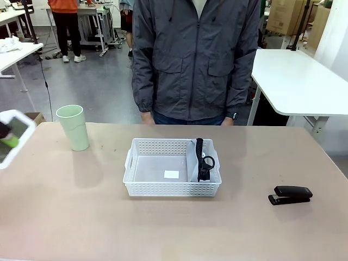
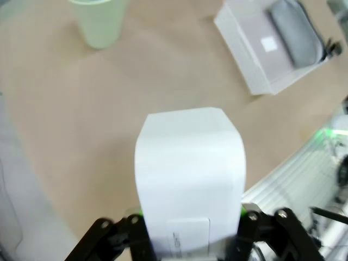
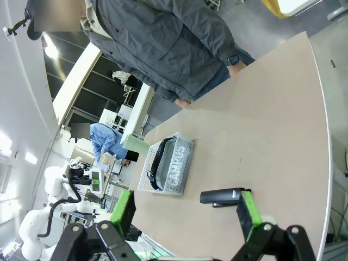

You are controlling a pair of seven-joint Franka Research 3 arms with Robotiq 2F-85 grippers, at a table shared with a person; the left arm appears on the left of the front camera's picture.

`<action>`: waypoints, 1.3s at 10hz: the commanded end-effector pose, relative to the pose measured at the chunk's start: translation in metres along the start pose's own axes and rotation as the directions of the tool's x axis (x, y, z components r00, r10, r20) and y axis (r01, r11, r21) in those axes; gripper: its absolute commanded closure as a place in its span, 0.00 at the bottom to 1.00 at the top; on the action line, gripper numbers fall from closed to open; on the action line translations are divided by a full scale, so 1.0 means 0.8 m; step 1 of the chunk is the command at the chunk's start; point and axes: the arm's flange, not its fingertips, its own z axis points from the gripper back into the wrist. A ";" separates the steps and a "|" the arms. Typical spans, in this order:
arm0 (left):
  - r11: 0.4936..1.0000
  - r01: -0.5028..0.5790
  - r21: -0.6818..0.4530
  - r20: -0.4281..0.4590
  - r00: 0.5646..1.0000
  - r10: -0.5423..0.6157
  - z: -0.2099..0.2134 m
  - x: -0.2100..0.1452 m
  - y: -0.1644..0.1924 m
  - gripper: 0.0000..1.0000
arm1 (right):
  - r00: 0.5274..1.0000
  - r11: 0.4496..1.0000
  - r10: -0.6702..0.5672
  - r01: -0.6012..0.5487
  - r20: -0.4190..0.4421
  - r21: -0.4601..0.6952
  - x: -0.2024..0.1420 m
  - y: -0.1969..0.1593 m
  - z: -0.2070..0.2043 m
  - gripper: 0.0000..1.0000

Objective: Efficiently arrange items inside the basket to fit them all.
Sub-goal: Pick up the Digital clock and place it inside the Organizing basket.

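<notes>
The shallow white plastic basket with little holes in its sides sits in the middle of the tan surface. Its long way runs from side to side, and one long side faces the robot. Inside it, at its right end, a grey pouch with a black strap stands on its edge. The pouch's long way runs from near to far. A small white sticker lies on the basket's floor.

Left of the basket, well apart from it, a pale green plastic cup stands upright. Right of the basket, also well apart, a black stapler lies flat. Its long way runs side to side, like the basket's.

Far to the left of the basket, the left pincer is closed on a white rectangular box. The box points away from the wrist. It hides most of the fingers, and the words on its label are too blurry to read. In the front view the picture's edge cuts the box off.

The right pincer is wide open and has nothing in it.

Behind the basket a person in a grey jacket stands at the far side.
</notes>
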 end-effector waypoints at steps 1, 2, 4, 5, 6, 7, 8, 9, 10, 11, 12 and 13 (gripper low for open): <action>0.990 0.140 0.018 -0.093 0.986 -0.138 -0.012 0.068 -0.123 0.48 | 0.999 1.000 0.027 -0.027 0.017 0.013 0.003 0.001 -0.001 0.00; 0.969 0.243 0.039 -0.169 0.958 -0.233 -0.034 0.103 -0.167 0.48 | 0.999 1.000 0.027 -0.027 0.017 0.013 0.003 0.001 -0.001 0.00; 0.907 0.414 0.079 -0.243 0.890 -0.386 -0.079 0.166 -0.237 0.48 | 0.999 1.000 0.027 -0.027 0.017 0.013 0.003 0.001 -0.001 0.00; 0.870 0.488 0.063 -0.294 0.843 -0.451 -0.111 0.189 -0.270 0.48 | 0.999 1.000 0.027 -0.027 0.017 0.013 0.003 0.001 -0.001 0.00; 0.833 0.539 0.122 -0.299 0.821 -0.487 -0.146 0.204 -0.301 0.48 | 0.999 1.000 0.027 -0.027 0.017 0.013 0.003 0.001 -0.001 0.00; 0.788 0.601 0.136 -0.318 0.780 -0.539 -0.178 0.213 -0.325 0.48 | 0.999 1.000 0.027 -0.027 0.017 0.013 0.003 0.001 -0.001 0.00; 0.760 0.636 0.135 -0.336 0.751 -0.568 -0.213 0.223 -0.336 0.48 | 0.999 1.000 0.027 -0.027 0.017 0.013 0.003 0.001 -0.001 0.00; 0.759 0.624 0.186 -0.308 0.771 -0.558 -0.241 0.232 -0.333 0.48 | 0.999 1.000 0.027 -0.027 0.017 0.013 0.003 0.001 -0.001 0.00; 0.755 0.643 0.131 -0.323 0.747 -0.580 -0.268 0.240 -0.328 0.48 | 0.999 1.000 0.027 -0.027 0.017 0.013 0.003 0.001 -0.001 0.00; 0.741 0.660 0.127 -0.344 0.730 -0.591 -0.289 0.247 -0.322 0.48 | 0.999 1.000 0.027 -0.027 0.017 0.013 0.003 0.001 -0.001 0.00; 0.732 0.673 0.106 -0.357 0.713 -0.604 -0.308 0.247 -0.323 0.48 | 0.999 1.000 0.027 -0.027 0.017 0.013 0.003 0.001 -0.001 0.00; 0.725 0.680 0.109 -0.370 0.704 -0.606 -0.324 0.247 -0.323 0.48 | 0.999 1.000 0.027 -0.027 0.017 0.013 0.003 0.001 -0.001 0.00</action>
